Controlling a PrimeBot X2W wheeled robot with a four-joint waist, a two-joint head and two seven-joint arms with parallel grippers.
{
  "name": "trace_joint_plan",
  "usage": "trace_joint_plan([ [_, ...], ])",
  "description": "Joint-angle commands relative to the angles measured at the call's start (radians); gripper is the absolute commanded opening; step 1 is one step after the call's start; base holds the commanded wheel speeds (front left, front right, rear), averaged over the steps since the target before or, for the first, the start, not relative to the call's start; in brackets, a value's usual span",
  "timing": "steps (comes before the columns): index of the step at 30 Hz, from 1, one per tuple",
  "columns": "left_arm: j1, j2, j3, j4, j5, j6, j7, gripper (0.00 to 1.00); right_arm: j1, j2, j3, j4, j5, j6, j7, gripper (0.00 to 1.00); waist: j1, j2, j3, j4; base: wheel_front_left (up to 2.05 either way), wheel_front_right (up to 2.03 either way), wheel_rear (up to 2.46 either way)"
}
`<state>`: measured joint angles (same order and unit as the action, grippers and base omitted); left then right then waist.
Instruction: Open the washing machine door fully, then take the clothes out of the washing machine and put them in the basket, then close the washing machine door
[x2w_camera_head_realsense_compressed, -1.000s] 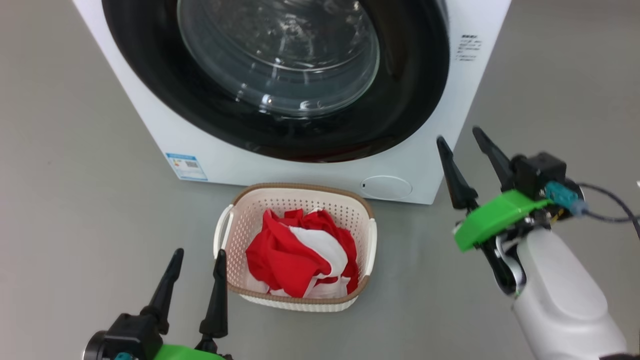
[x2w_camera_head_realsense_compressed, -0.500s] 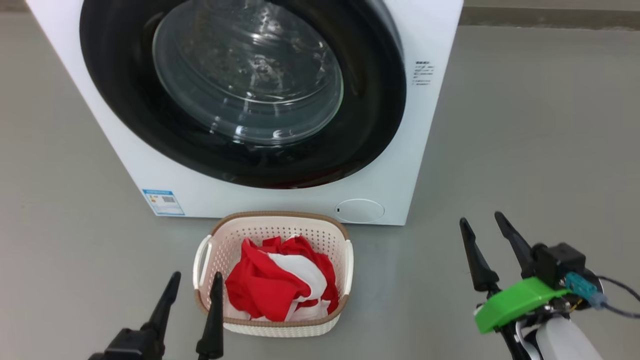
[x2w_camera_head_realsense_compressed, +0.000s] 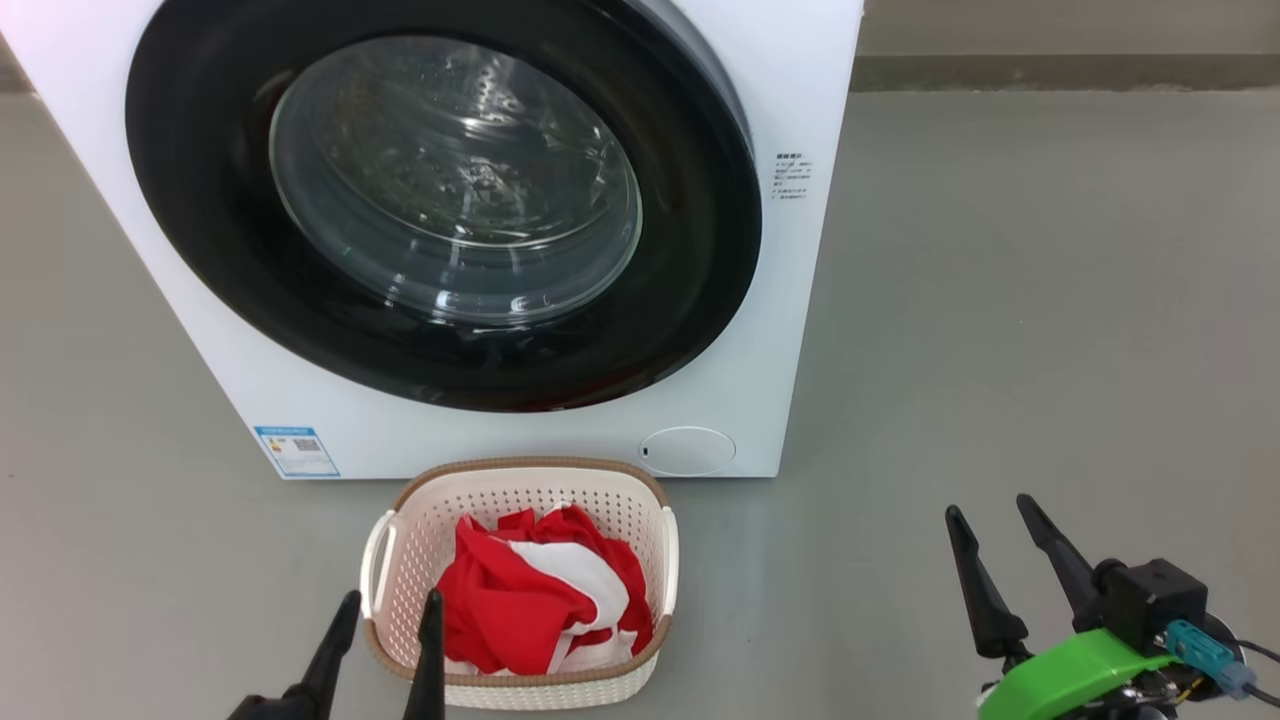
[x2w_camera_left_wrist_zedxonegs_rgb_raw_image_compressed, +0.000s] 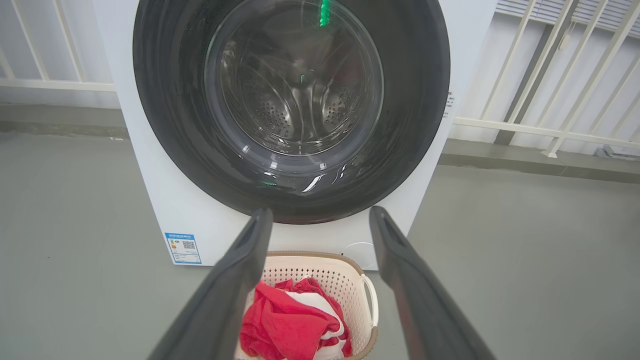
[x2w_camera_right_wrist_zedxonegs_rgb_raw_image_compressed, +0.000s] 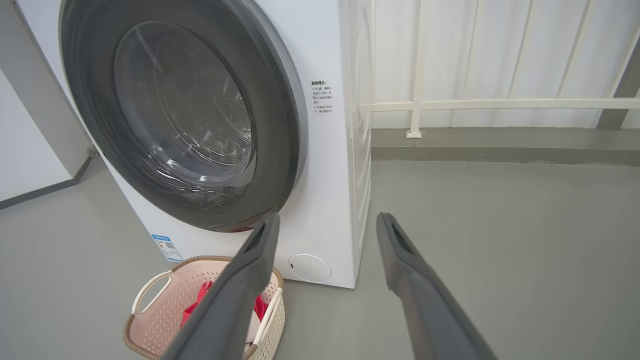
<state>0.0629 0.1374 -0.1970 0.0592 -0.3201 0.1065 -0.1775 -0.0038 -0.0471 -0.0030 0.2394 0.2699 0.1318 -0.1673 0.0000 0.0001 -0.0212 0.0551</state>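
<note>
Your left pincer (x2w_camera_head_realsense_compressed: 391, 597) and right pincer (x2w_camera_head_realsense_compressed: 986, 505) are wide and empty. If the washing machine door (x2w_camera_head_realsense_compressed: 690, 250) isn't clicked shut, it could swing open.

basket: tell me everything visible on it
The basket is a small cream-white plastic tub, a rounded rectangle. It has perforated walls, a brown woven-look rim and a white loop handle on each short side. It stands upright on the grey floor, just in front of the washing machine; whether the two touch is unclear. Red and white clothes fill it, heaped to about rim height.
</note>
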Motion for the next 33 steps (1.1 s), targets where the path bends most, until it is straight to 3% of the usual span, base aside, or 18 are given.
trace_joint_plan([
  [1,-0.013,0.015,0.032,-0.027,-0.008,0.011,-0.001,1.00,-0.005,-0.003,0.016,-0.040,-0.020,-0.001,0.004,1.00,0.0000,-0.0001,-0.006,-0.003,0.00,0.00,0.00],
  [13,0.001,0.023,0.034,-0.029,-0.019,0.017,-0.005,1.00,0.070,-0.003,-0.001,-0.130,-0.022,-0.001,0.057,1.00,0.0000,-0.0001,-0.010,-0.008,0.00,0.00,0.00],
  [33,-0.001,0.031,0.027,-0.025,-0.028,0.027,-0.012,1.00,0.092,-0.003,0.007,-0.145,-0.014,-0.001,0.065,1.00,0.0000,-0.0001,-0.007,-0.021,0.00,0.00,0.00],
])
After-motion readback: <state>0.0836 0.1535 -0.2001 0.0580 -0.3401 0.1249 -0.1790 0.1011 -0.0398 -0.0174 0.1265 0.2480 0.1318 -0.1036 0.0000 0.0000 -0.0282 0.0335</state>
